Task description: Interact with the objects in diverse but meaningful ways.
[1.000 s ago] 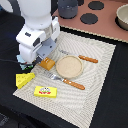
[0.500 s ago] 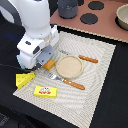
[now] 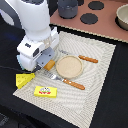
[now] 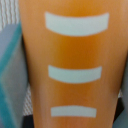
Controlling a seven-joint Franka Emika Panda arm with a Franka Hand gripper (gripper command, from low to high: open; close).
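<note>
Between my fingers: orange-brown bread loaf point(image 4: 72, 65), filling wrist view, on woven placemat point(image 3: 95, 65) near its cheese-side edge. Fingers apart, grip state unclear. My arm point(image 3: 32, 25) bends low, gripper point(image 3: 45, 64) pointing down.

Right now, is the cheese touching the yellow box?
Apart. The exterior view shows the cheese wedge and the flat yellow box with a strip of placemat between them.
</note>
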